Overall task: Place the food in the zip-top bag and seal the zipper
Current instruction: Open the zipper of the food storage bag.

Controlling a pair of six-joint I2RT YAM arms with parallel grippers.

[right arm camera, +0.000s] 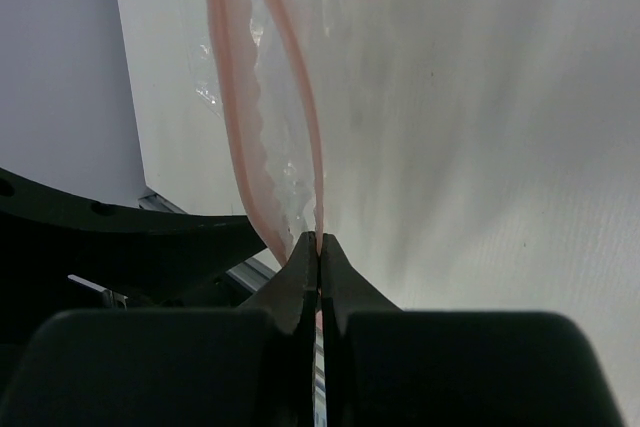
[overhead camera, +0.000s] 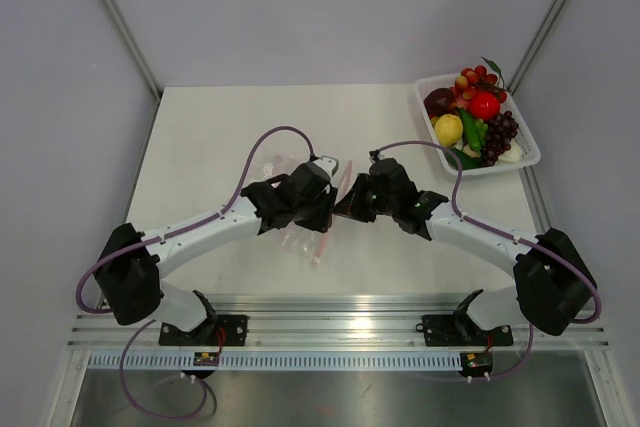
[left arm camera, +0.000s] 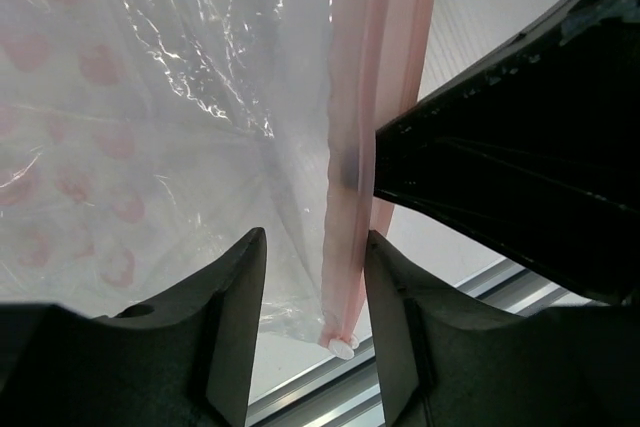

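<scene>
Right gripper (right arm camera: 319, 242) — tight on zipper (right arm camera: 236, 132)

**Pink on clear, black on white**

The zip-top bag (left arm camera: 150, 97) reads clear and glossy, dotted with faint pink blotches, and its zipper (left arm camera: 378, 67) runs as a pale pinkish-red stripe. The left gripper (left arm camera: 315, 242) and right gripper (right arm camera: 318, 247) are matte black, on white arms (overhead camera: 200, 227) with purple cables (overhead camera: 283, 129). In the white basket (overhead camera: 527, 154): a bright red tomato (overhead camera: 484, 105), a yellow lemon (overhead camera: 448, 129), dark purple grapes (overhead camera: 502, 130), red grapes (overhead camera: 472, 75) and green vegetables (overhead camera: 470, 132). The table (overhead camera: 220, 127) is off-white, the rail (overhead camera: 340, 332) silver.
</scene>
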